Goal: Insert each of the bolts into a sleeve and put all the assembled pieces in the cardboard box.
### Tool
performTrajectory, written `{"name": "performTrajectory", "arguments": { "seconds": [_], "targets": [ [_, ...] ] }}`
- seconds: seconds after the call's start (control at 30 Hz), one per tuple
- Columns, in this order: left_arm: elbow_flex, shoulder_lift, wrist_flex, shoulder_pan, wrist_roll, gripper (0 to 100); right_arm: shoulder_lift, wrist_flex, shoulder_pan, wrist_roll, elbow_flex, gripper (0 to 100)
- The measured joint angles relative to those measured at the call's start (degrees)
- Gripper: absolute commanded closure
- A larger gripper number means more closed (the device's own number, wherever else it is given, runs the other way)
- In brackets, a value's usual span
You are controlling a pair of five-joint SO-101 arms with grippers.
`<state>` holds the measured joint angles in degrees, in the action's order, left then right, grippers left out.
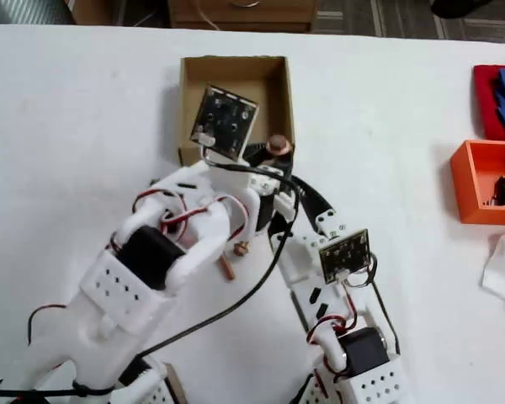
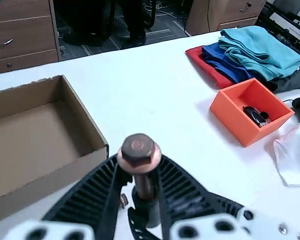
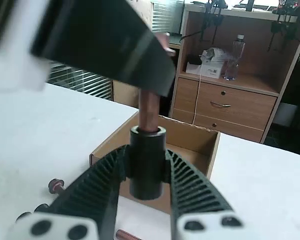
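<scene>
At a near corner of the cardboard box (image 1: 189, 93), a copper bolt (image 2: 139, 150) is held with its shank entered in the mouth of a black sleeve (image 3: 147, 165). The bolt is clamped just under its hex head by the left gripper (image 2: 139, 169), and the sleeve is clamped around its middle by the right gripper (image 3: 146, 156). Both sets of jaws are closed firmly on their parts. A good length of shank is seen standing above the sleeve's rim, so the insertion is judged begun but not finished.

For this step to be done well, shank and bore should be kept on one line. The sleeve is best held steady while the bolt is pushed straight along its axis. Any tilt is likely to jam the shank against the bore wall or twist the sleeve between the ribbed fingers. Because the bolt is gripped so close to its head, the left fingers will probably meet the rim before the head is seated. The last stretch may therefore need the bolt let go and settled from above.

Loose bolts (image 1: 228, 265) are seen lying on the white table (image 1: 84, 126) beneath the arms, so more pairings are judged to remain. Well apart from the work, an orange bin (image 1: 467, 181) and folded cloths (image 2: 240, 50) are placed.
</scene>
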<state>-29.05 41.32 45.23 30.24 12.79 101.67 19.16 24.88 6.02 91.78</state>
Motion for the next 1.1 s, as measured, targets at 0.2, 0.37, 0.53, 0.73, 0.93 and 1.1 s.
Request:
{"name": "performTrajectory", "arguments": {
  "seconds": [0.2,0.37,0.53,0.73,0.93,1.1],
  "targets": [
    [-2.02,0.00,0.00,1.76,-1.23,97,0.00,0.00,0.00,-0.09,0.00,97.5],
    [-2.55,0.00,0.00,1.76,-1.23,97,0.00,0.00,-0.18,-0.09,0.00,97.5],
    [-2.55,0.00,0.00,1.67,-1.23,97,0.00,0.00,-0.18,-0.09,0.00,97.5],
    [-2.55,0.00,0.09,1.67,-1.23,97,0.00,0.00,-0.18,-0.09,0.00,97.5],
    [-2.55,0.00,2.02,1.67,-1.23,96,0.00,0.00,-0.18,-0.09,0.00,97.5],
    [-2.55,0.00,2.20,1.67,-1.23,94,0.00,0.00,-0.18,-0.09,0.00,97.5]
  ]
}}
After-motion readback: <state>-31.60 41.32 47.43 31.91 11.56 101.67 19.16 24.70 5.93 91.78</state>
